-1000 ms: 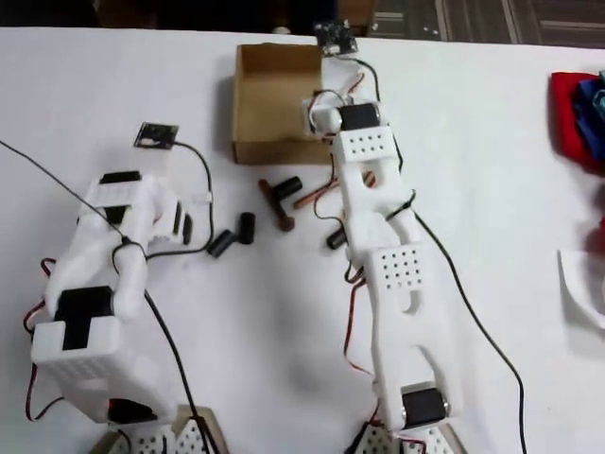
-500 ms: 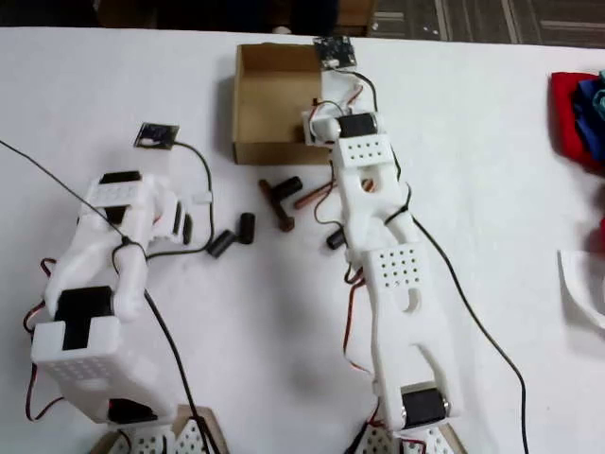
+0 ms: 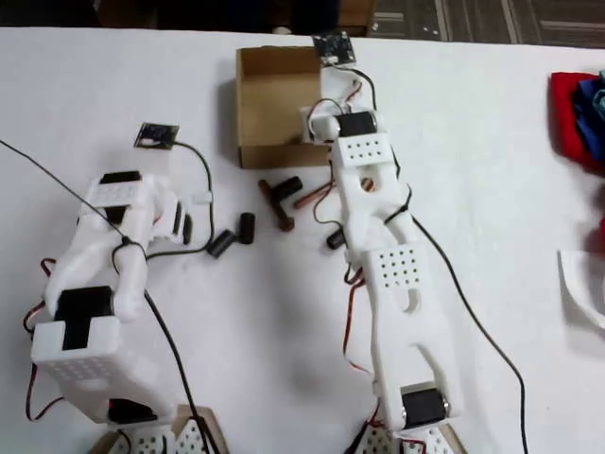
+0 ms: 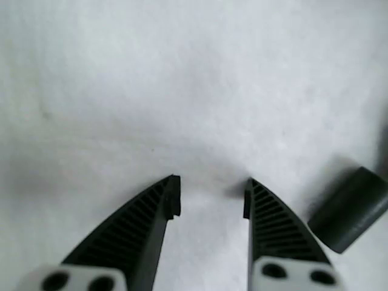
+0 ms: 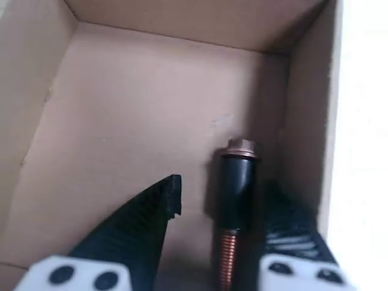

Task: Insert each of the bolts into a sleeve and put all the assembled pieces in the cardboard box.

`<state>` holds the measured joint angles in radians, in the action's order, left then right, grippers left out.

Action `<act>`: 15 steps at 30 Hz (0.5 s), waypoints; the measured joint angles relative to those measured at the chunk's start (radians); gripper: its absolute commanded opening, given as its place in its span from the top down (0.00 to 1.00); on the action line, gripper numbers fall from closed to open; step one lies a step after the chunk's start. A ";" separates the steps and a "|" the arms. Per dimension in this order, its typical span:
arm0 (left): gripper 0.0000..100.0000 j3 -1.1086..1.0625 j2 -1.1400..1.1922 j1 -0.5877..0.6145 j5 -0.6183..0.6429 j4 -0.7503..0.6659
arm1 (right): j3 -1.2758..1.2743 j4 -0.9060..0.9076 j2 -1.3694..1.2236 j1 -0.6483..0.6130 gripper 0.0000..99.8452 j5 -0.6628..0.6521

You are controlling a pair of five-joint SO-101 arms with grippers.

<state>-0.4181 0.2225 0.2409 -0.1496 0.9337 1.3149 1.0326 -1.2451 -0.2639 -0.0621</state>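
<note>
Plainly, the copper-coloured metal bolt seated in a black cylindrical sleeve (image 5: pixel 237 182) lies on the floor of the brown cardboard box (image 5: pixel 121 109), close to the box's right wall. Its hex head shows at one end and bare thread at the other. This assembled piece looks small, rigid and light for a gripper, though the smooth round sleeve would likely roll or slip under a loose pinch. The safest hold seems to be across the sleeve's middle rather than on the thin thread, and tilting it could let the bolt slide out. The right gripper (image 5: pixel 225 199) hangs over it with its jaws spread wide, one finger well clear of the sleeve and the other just beside it, so nothing is clamped. On the white table (image 3: pixel 492 142), just near of the box, lie loose copper bolts (image 3: pixel 278 206) and loose black sleeves (image 3: pixel 246 227), not yet joined. Further left, the left gripper (image 4: pixel 212 197) sits low over the table, jaws parted and empty, with one black sleeve (image 4: pixel 350 209) just beside a finger.
</note>
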 measured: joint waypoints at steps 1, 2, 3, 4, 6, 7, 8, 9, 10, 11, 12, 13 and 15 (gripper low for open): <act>0.81 0.000 0.000 0.000 0.000 0.000 | 0.011 0.006 0.000 0.000 0.89 0.000; 0.81 0.000 0.000 0.000 0.000 0.000 | 0.023 0.012 0.000 0.002 0.91 0.000; 0.81 0.000 0.000 0.000 0.000 0.000 | 0.040 0.018 0.000 0.002 0.93 0.000; 0.81 0.000 0.000 0.000 0.000 0.000 | 0.063 0.031 0.000 0.002 0.96 0.000; 0.81 0.000 0.000 0.000 0.000 0.000 | 0.107 0.061 0.002 0.003 0.98 0.000; 0.81 0.000 0.000 0.000 0.000 0.000 | 0.132 0.080 0.003 0.006 0.98 0.000; 0.81 0.000 0.000 0.000 0.000 0.000 | 0.153 0.095 0.009 0.009 0.98 -0.005; 0.81 0.000 0.000 0.000 0.000 0.000 | 0.172 0.107 0.017 0.015 0.98 -0.021; 0.81 0.000 0.000 0.000 0.000 0.000 | 0.187 0.114 0.023 0.023 0.98 -0.048; 0.81 0.000 0.000 0.000 0.000 0.000 | 0.198 0.117 0.031 0.032 0.98 -0.080; 0.81 0.000 0.000 0.000 0.000 0.000 | 0.204 0.118 0.034 0.044 0.98 -0.114; 0.81 0.000 0.000 0.000 0.000 0.000 | 0.207 0.118 0.034 0.060 0.98 -0.141; 0.81 0.000 0.000 0.000 0.000 0.000 | 0.207 0.123 0.034 0.094 0.98 -0.170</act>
<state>-0.4181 0.2225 0.2409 -0.1496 0.9337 1.5221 1.1554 -1.2114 -0.1703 -0.2325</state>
